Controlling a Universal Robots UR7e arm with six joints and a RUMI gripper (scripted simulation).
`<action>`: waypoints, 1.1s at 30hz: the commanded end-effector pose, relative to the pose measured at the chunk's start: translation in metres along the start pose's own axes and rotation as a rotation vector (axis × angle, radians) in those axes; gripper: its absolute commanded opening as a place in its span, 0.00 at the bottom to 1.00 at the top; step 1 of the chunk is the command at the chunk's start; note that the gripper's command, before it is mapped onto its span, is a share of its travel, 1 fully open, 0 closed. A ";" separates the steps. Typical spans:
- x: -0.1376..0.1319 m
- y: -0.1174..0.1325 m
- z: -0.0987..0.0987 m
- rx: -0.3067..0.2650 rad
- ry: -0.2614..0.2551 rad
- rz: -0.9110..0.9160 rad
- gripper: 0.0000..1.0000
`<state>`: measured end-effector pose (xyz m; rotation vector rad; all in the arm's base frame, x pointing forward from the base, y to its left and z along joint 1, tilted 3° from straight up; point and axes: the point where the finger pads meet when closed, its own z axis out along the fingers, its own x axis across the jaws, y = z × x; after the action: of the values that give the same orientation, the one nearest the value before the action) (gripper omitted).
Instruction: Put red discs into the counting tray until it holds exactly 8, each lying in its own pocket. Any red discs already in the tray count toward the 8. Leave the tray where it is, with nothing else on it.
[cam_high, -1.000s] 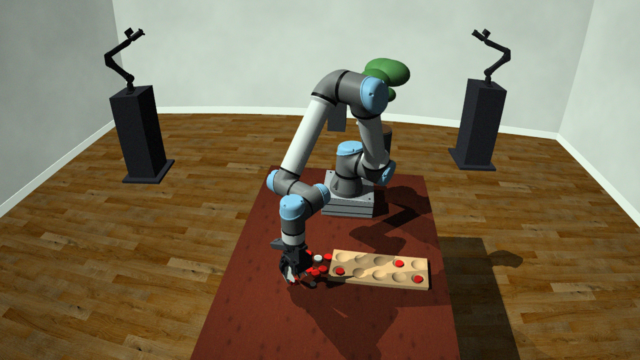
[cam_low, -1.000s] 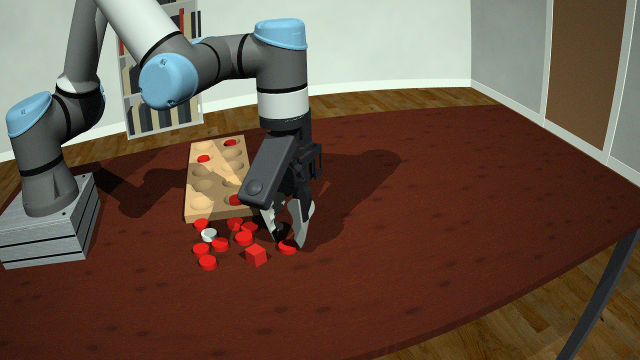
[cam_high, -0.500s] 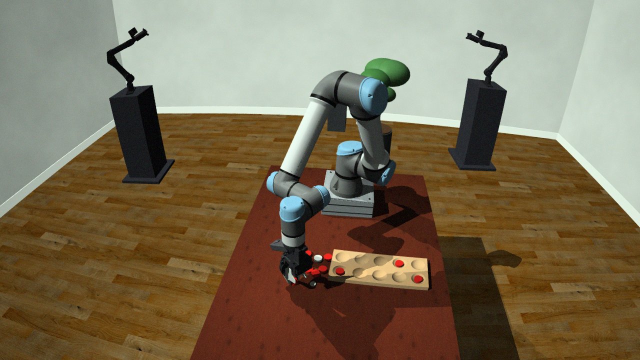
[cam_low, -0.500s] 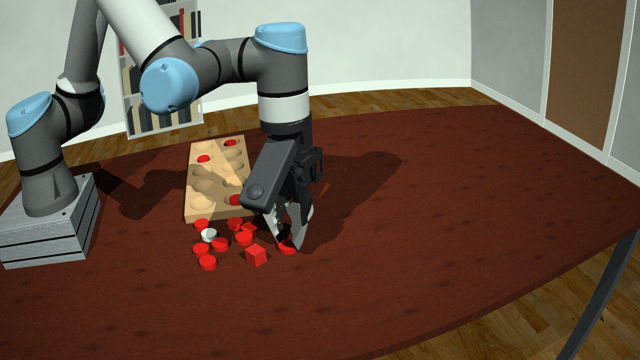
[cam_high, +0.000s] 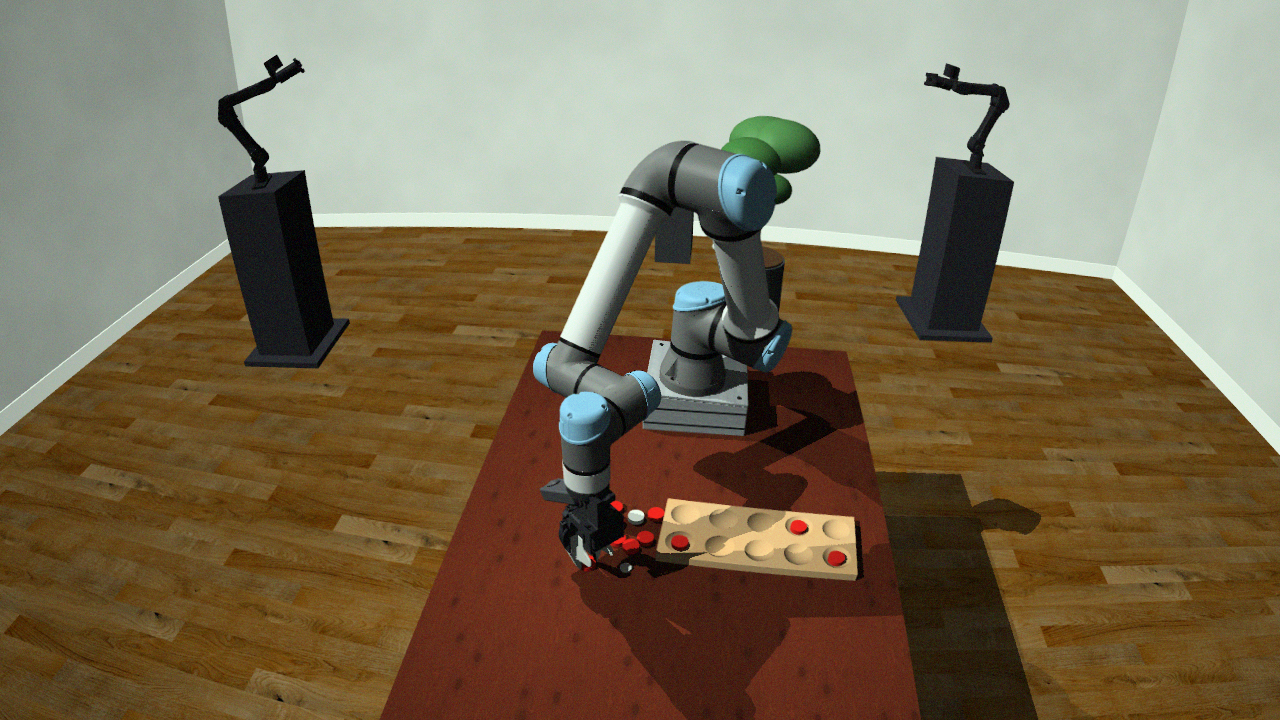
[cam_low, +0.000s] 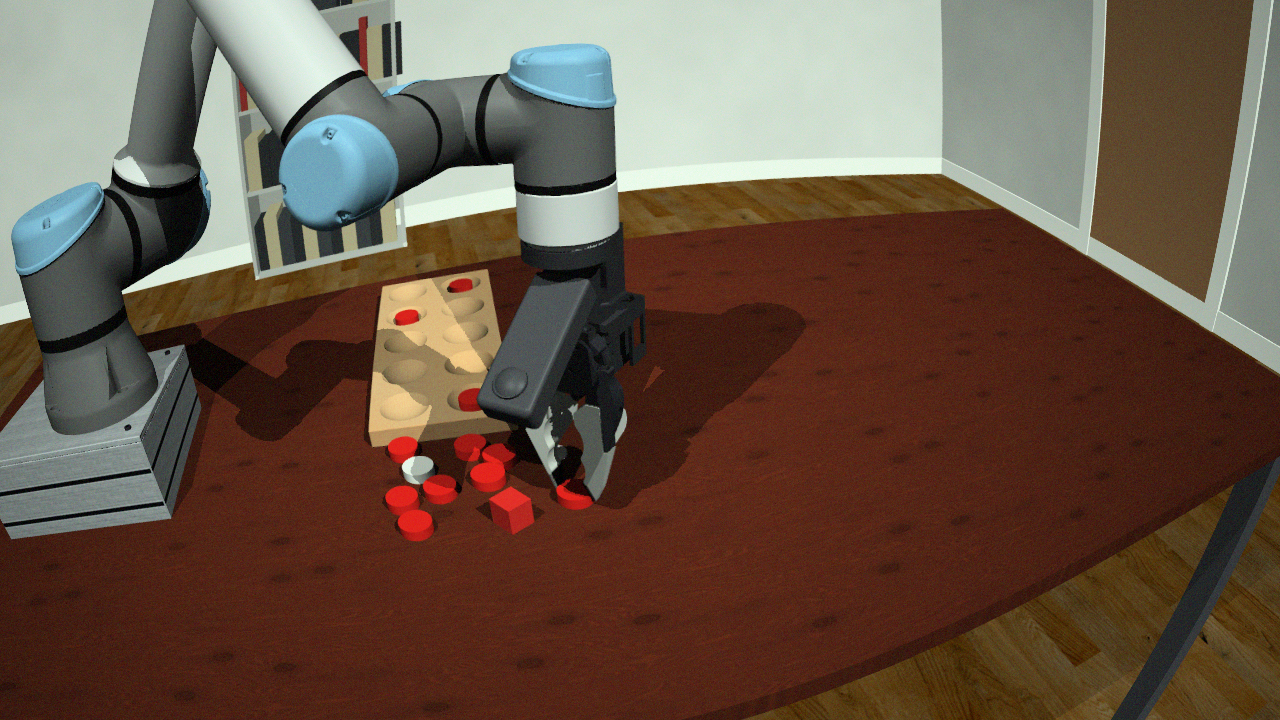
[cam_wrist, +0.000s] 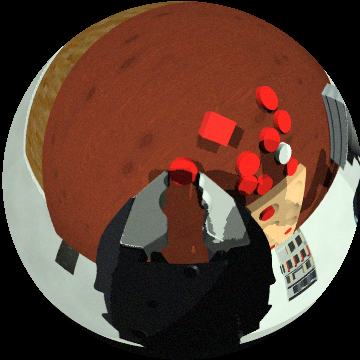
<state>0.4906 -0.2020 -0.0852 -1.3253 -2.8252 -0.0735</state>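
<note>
My gripper (cam_low: 573, 486) (cam_wrist: 182, 172) (cam_high: 590, 557) reaches down to the table top and is shut on a red disc (cam_low: 572, 495) (cam_wrist: 183, 169), which sits between the fingertips at table level. The wooden counting tray (cam_low: 434, 344) (cam_high: 848, 548) (cam_wrist: 292, 197) lies just behind it. Three red discs (cam_low: 460, 285) (cam_low: 406, 316) (cam_low: 469, 398) lie in tray pockets; the other pockets are bare. Several loose red discs (cam_low: 487, 475) (cam_low: 415, 524) (cam_wrist: 248, 162) lie on the table between the tray and the gripper.
A white disc (cam_low: 417, 468) (cam_wrist: 283, 152) (cam_high: 635, 515) and a red cube (cam_low: 511, 511) (cam_wrist: 217, 128) lie among the loose discs. The robot base (cam_low: 89, 447) stands to the left of the tray. The table edge (cam_low: 1163, 528) runs along the right.
</note>
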 end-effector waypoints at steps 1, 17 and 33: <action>0.000 0.000 0.000 0.000 -0.001 0.000 0.00; 0.000 0.000 0.000 0.000 -0.001 0.000 0.00; -0.001 0.000 -0.064 0.000 -0.001 0.000 0.00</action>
<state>0.4915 -0.2046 -0.0435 -1.3263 -2.8273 -0.0728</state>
